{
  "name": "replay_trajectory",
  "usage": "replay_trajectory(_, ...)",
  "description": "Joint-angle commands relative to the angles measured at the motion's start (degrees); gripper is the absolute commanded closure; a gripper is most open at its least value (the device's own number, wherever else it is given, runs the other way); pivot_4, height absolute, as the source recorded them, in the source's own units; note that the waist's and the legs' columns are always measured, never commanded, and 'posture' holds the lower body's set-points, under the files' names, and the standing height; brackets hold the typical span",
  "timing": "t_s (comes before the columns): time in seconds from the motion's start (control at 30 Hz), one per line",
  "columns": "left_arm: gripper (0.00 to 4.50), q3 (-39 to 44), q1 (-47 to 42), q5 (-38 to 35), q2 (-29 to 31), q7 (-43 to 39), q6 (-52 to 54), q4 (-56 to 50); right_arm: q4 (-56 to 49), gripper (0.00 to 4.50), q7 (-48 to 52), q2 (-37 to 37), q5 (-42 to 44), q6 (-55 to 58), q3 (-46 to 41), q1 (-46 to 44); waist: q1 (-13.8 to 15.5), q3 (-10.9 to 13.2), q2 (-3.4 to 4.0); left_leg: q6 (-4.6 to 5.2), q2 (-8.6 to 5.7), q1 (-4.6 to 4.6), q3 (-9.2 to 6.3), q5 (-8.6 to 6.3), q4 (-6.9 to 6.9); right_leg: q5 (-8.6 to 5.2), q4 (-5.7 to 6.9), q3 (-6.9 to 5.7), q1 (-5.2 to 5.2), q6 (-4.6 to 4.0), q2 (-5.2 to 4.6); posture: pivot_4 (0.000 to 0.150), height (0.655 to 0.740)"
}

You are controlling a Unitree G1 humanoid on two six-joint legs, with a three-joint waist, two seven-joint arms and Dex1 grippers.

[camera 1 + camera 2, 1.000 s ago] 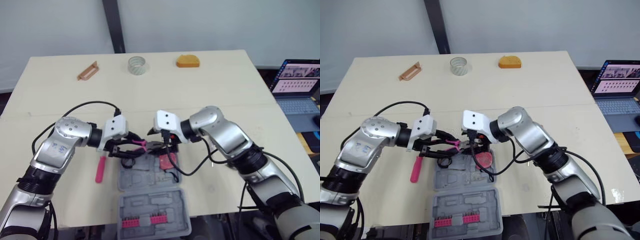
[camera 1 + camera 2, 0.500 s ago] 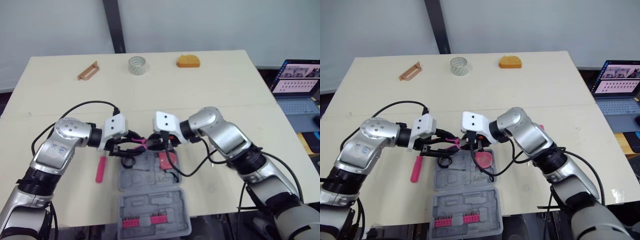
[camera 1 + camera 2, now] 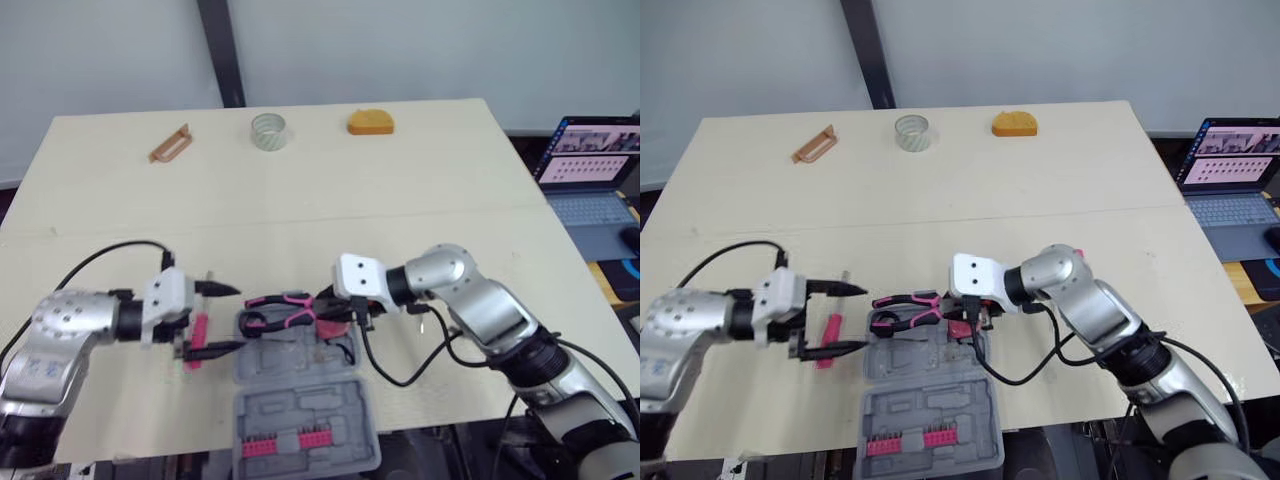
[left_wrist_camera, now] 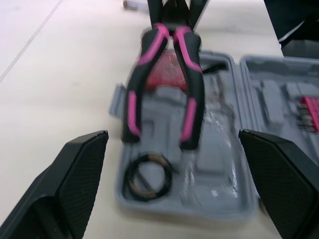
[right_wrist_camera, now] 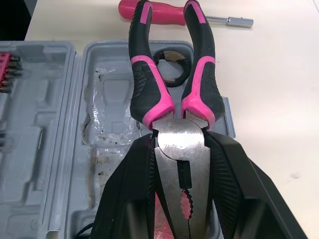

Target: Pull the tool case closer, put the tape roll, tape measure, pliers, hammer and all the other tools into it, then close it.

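R gripper (image 3: 328,303) clamps pliers (image 5: 180,134) by head; lower flat into case (image 3: 290,362) slot. L gripper (image 3: 862,316) open, hold it left.

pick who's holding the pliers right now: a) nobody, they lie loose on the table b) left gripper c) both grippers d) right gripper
D: the right gripper is shut on the metal head of the pliers, with the pink handles sticking out over the open tool case, while the left gripper stands open and apart from them.

1 case (image 3: 300,405), 1 pliers (image 3: 280,310) (pink-handled), 1 screwdriver (image 5: 164,12), 1 clear tape roll (image 3: 268,131).
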Motion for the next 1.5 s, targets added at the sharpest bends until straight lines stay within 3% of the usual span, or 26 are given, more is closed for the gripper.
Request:
replay_trajectory(0.03,0.00,4.98,5.75,-2.00,0.07,-1.17,-3.92,-2.11,-4.42,3.51,-1.40,-0.25,-0.90,-0.43,0.03,2.03,0.26,0.00,0.00,-0.01,0.00,-0.01,0.01,-0.01,-0.01,0.00,-0.02,0.00,0.00,0.00,0.00,0.150,0.7400)
replay_trajectory(0.2,0.00,8.21,14.96,-1.13,-0.21,-3.94,-11.78,0.69,-6.11,3.51,-2.12,-0.08,-3.69,-0.03,3.04,4.46,0.76,0.00,0.00,-0.01,0.01,-0.01,0.07,-0.04,0.04,0.03,-0.04,0.00,0.00,-0.05,-0.01,0.150,0.7400)
replay_trajectory(0.47,0.00,8.75,18.71,0.15,-1.34,-3.87,-21.65,7.61,-8.62,3.51,-3.57,1.20,-6.92,4.36,7.41,6.12,0.68,-0.01,-0.01,0.02,0.03,0.00,0.12,-0.08,0.04,0.03,-0.04,0.00,-0.01,-0.07,0.00,0.150,0.7400)
replay_trajectory(1.5,0.00,7.03,16.56,0.94,-0.02,-1.38,-20.59,8.42,-6.03,3.51,-4.95,3.67,-11.51,5.89,10.61,6.38,0.61,-0.01,-0.02,0.02,0.05,0.02,0.14,-0.08,0.04,0.04,-0.02,-0.04,-0.01,-0.09,0.00,0.150,0.7400)
